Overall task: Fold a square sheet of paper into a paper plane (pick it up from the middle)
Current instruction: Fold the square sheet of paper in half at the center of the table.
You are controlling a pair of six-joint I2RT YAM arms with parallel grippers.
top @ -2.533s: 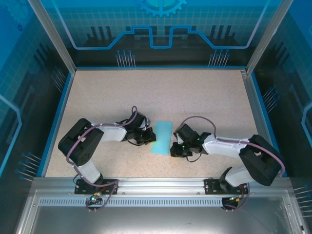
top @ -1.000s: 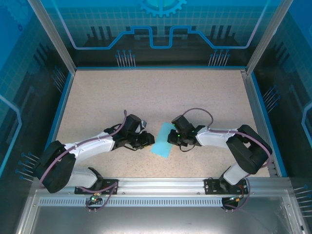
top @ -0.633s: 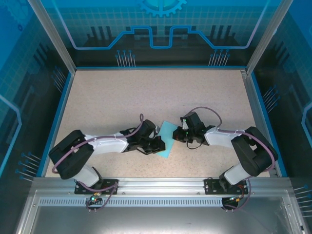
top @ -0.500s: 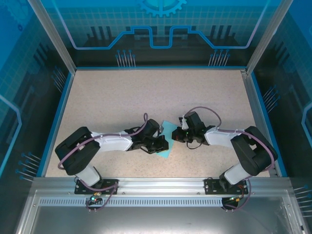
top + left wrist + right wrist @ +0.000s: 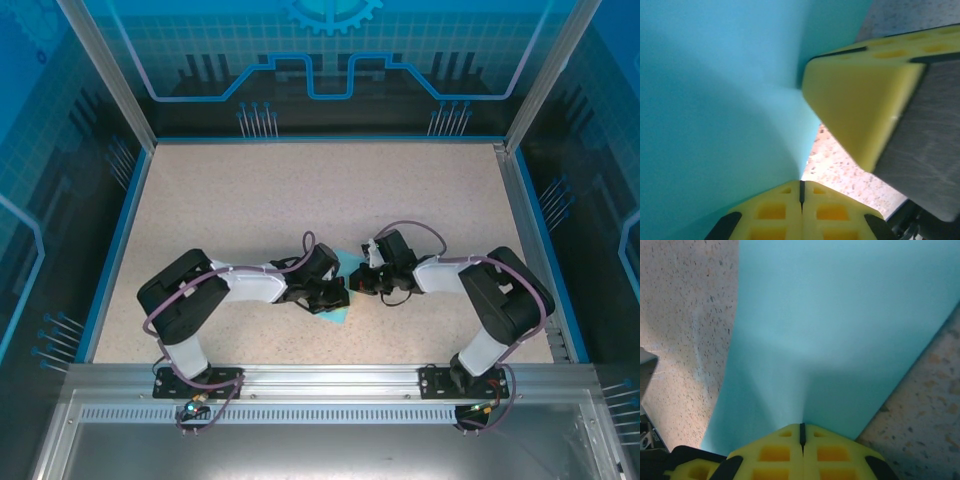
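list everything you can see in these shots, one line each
sheet of paper: 1, light cyan, mid-table, between the two grippers
table: 1, beige speckled, under everything
walls: 3, blue, back and both sides of the table
metal rail: 1, silver, near edge, carries the arm bases
left gripper: 1, yellow pads, shut on the paper from the left
right gripper: 1, yellow pads, shut on the paper from the right

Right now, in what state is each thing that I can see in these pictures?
square sheet of paper: pinched by both grippers, bowed and puckered toward each pinch, not yet a plane.
left gripper: shut on the sheet's edge.
right gripper: shut on the sheet's edge.
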